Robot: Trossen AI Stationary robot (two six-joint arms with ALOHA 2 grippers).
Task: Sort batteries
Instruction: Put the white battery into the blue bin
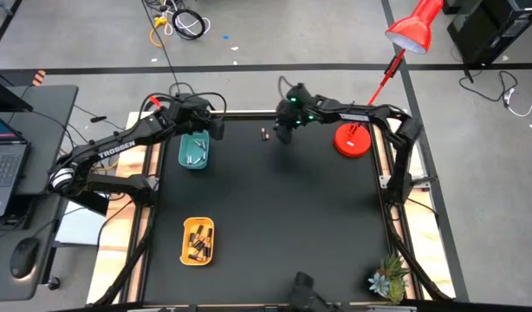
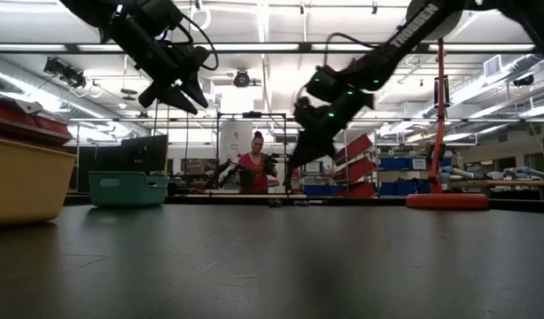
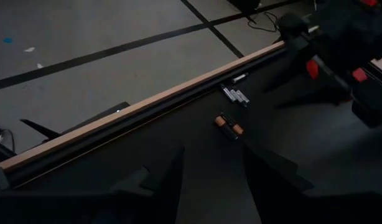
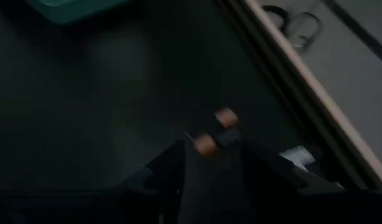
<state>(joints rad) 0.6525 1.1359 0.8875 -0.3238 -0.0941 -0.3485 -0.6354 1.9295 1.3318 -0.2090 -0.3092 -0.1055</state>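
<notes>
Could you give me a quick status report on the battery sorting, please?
Left end effector open, above the teal tray. Right end effector open, over loose batteries at the table's far edge. Nothing in the way.

Two dark copper-tipped cylindrical batteries [image 4: 217, 130] side by side on black tabletop [image 4: 85, 124], just ahead of parted dark fingers [image 4: 169, 171]; teal tray corner [image 4: 73, 7] beyond.

The table [image 1: 275, 217] is matte black. One tray [image 1: 194, 151] is teal, the other tray [image 1: 197, 241] yellow-orange. Two of the loose batteries [image 3: 229, 126] are dark with copper-orange ends. The lamp [image 1: 353, 139] is bright red, its shade too. Both arms are dark, with green lights glowing on the right one.
</notes>
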